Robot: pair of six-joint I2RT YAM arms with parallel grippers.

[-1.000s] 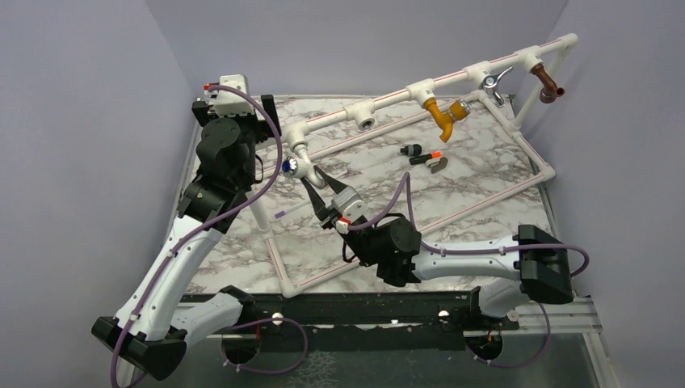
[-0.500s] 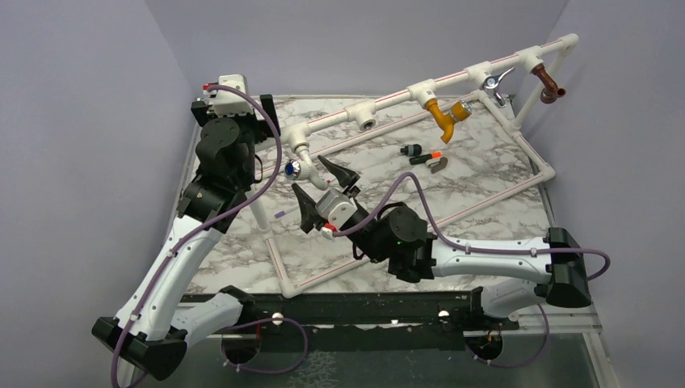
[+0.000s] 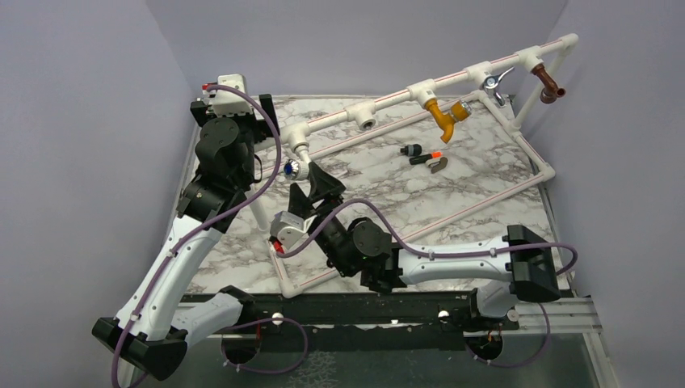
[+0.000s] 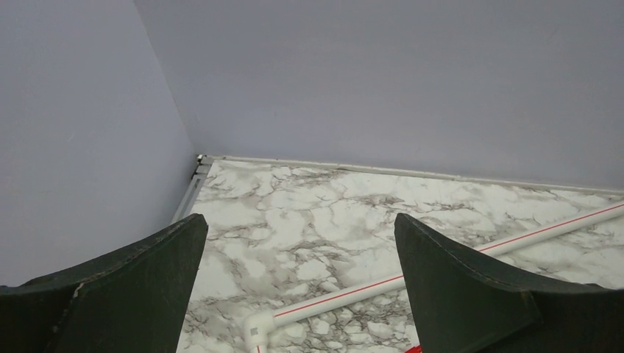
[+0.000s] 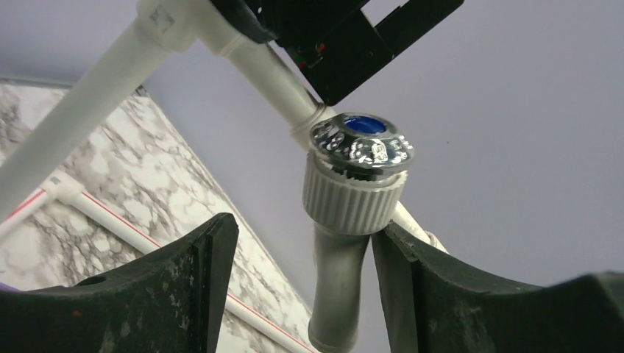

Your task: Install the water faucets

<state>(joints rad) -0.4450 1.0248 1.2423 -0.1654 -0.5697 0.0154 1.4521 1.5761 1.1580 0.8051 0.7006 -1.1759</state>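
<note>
The white faucet with a silvery, blue-centred knob hangs from the leftmost tee of the white pipe frame. My right gripper is open just below it in the top view. Its right finger touches the spout; the left finger stands apart. A mustard-yellow faucet, a chrome-levered one and a brown one sit on the frame's top rail. A black-and-orange faucet lies on the table. My left gripper is open and empty.
The left arm stands tall at the back left, close to the frame's elbow. A bare tee socket faces forward on the top rail. The frame's base rails lie on the marble table. A small grey part lies beside the loose faucet.
My right gripper opened off the white faucet, its wrist rolled and swung left, and the open fingers came back around the spout. The left arm has not moved.
</note>
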